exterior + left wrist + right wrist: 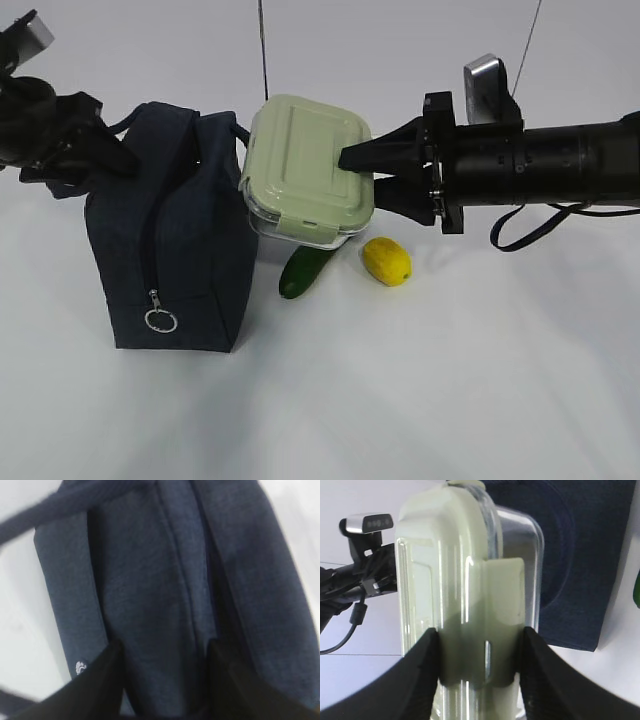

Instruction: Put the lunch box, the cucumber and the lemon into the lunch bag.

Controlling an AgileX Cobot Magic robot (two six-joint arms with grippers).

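Jaws on right gripper (350,165) clamp the lunch box (305,170) by lid and base, held in the air beside the lunch bag (170,240). Left gripper (162,680) jaws are closing on the bag's top fabric. Cucumber (305,271) and lemon (386,261) lie on the tabletop (420,380) under the box.

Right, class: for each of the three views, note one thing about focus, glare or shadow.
Exterior view: sharp, with soft shadows under the lunch bag. Left wrist view: bag fabric blurred, too close. Right wrist view: bright glare streaks on the lunch box, fingers soft.
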